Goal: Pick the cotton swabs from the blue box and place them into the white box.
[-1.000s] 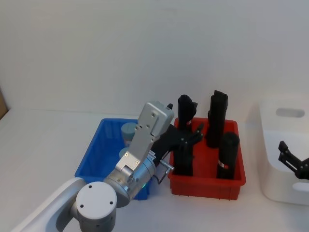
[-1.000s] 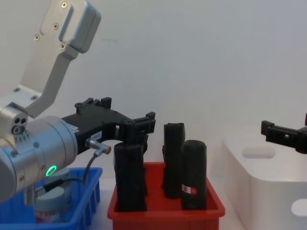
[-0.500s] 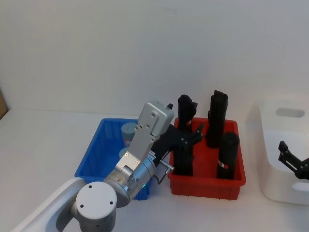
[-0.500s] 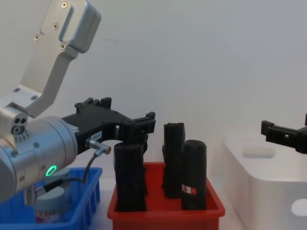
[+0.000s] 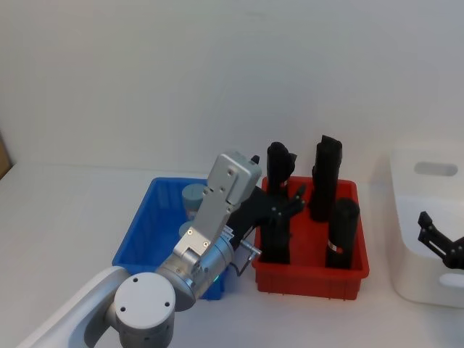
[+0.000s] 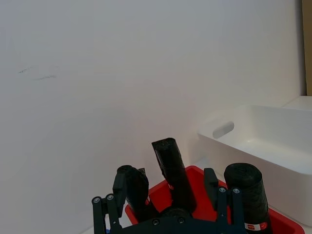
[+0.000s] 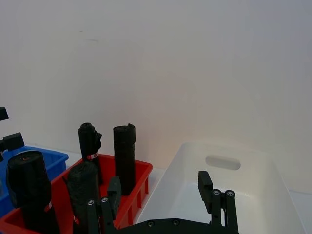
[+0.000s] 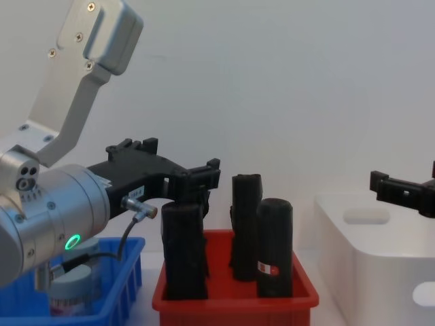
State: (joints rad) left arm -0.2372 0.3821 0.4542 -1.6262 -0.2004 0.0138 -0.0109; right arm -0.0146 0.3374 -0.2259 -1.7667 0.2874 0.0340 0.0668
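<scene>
The blue box sits left of centre, and two cotton swabs tubs stand in it, partly hidden by my left arm. One tub shows low in the chest view inside the blue box. My left gripper reaches past the blue box and hangs open over the red bin, holding nothing. The white box stands at the far right. My right gripper hovers open and empty at its near left side, with the white box ahead of it.
A red bin with several tall black rolls stands between the blue box and the white box. The left gripper's fingers are right above the nearest roll. A white wall closes the back.
</scene>
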